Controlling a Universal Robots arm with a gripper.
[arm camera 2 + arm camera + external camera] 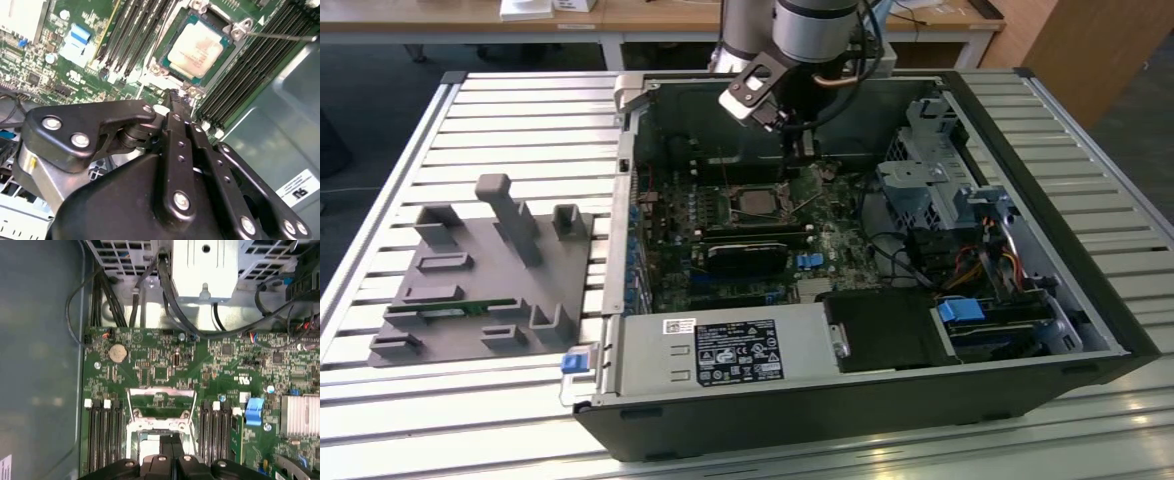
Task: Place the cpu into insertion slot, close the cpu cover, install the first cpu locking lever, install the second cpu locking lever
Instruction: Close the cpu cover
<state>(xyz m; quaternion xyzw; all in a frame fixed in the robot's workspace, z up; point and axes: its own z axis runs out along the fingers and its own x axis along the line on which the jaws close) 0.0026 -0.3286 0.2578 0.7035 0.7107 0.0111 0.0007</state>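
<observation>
The cpu point(197, 47) lies flat in the insertion slot point(226, 44), silver face up, with the slot's black rim showing around it. In the first wrist view the cpu cover point(161, 390) is tilted back off the slot point(150, 439), and green board shows through its window. A thin lever rod point(280, 35) sticks out from one corner of the slot. My gripper point(175, 96) is shut on nothing, with its tip just above the slot's edge on the cover's side. In the exterior view the gripper point(797, 160) hangs inside the case just behind the slot point(754, 205).
Long black memory slots point(240, 75) flank the socket on both sides. Cables point(170, 300) and a drive cage point(927, 180) stand close by inside the open computer case point(1067, 330). A grey fixture block point(487, 270) sits on the slatted table at the exterior view's left.
</observation>
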